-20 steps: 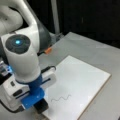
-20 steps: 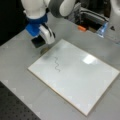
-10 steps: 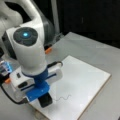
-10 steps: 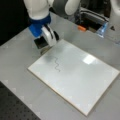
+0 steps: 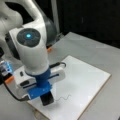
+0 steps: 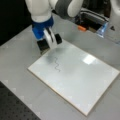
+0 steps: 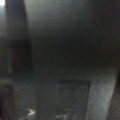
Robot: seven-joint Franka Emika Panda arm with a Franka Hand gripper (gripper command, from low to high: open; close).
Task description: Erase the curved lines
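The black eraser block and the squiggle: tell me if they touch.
Apart. In a front view bare white board lies between the eraser block under the tool and the squiggle; in a front view likewise.

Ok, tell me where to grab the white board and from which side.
Probably the white board by its thin edge at the corner on a front view's right, coming in low from the side: it lies flat on the table, so nothing offers a pinch from above. The gripper sits far off, beside the curve lines.
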